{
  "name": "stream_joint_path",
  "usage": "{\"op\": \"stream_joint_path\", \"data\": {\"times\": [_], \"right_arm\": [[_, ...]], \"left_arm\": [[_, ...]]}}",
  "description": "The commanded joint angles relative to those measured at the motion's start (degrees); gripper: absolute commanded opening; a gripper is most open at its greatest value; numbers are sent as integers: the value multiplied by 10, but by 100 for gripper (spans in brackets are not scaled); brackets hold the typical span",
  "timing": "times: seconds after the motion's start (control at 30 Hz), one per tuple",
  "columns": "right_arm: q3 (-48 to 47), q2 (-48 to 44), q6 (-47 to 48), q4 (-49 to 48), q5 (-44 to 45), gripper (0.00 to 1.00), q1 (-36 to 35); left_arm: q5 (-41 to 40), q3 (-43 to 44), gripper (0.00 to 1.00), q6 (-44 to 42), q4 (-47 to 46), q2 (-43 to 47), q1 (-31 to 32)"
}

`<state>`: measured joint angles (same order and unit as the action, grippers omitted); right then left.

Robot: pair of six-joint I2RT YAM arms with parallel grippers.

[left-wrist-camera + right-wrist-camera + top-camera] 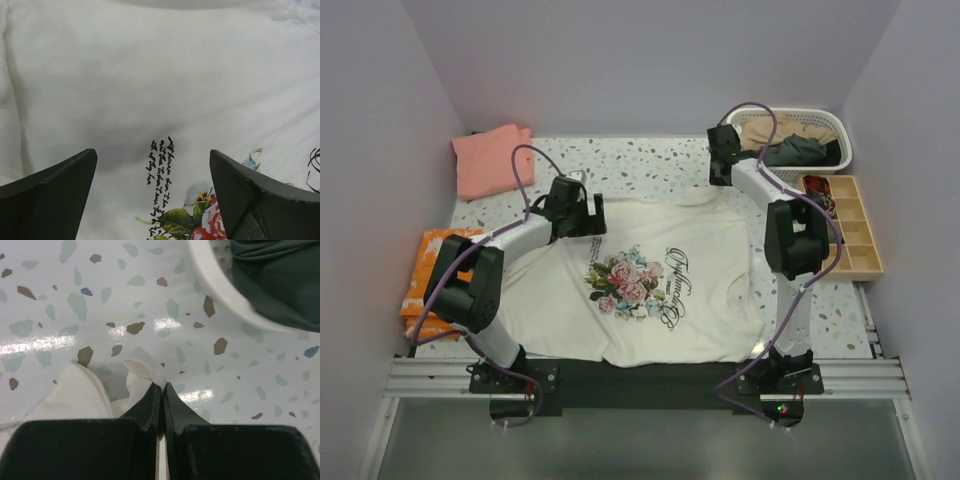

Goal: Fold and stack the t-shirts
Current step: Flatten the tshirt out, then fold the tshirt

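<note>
The cream t-shirt (670, 290) with pink-rose print and black script lies spread flat on the table's middle. My left gripper (588, 214) hovers open over its upper left part; the left wrist view shows the cloth (165, 75) and script between my spread fingers (250, 195). My right gripper (720, 165) is shut on a corner of the cream shirt (145, 367) at the far right, next to the basket. A folded salmon-pink t-shirt (492, 158) lies at the back left. Tan (770, 132) and dark grey (798, 150) shirts sit in the basket.
A white laundry basket (840, 135) stands at the back right; its rim (220, 290) is close to my right gripper. A wooden compartment tray (848, 228) lies at the right edge. An orange cloth (428, 270) lies at the left edge.
</note>
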<state>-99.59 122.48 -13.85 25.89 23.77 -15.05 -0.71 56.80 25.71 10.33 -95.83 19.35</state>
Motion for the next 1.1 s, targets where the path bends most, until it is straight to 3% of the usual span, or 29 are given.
{"op": "stream_joint_path", "data": {"times": [0.0,0.23,0.53,0.9,1.07], "right_arm": [[1,-39,-25,-73,-89,0,-2],[-8,-36,-18,-68,-126,0,-3],[49,-70,-19,-81,-155,0,-3],[52,-62,-24,-79,-173,0,-1],[49,-52,-29,-77,-181,0,-1]], "left_arm": [[-10,21,100,-15,-7,28,-7],[-82,38,100,-15,-5,39,-27],[-86,80,100,-19,-24,-25,-135],[-82,82,100,-47,-53,-74,-138],[-92,78,88,-52,-64,-86,-135]]}}
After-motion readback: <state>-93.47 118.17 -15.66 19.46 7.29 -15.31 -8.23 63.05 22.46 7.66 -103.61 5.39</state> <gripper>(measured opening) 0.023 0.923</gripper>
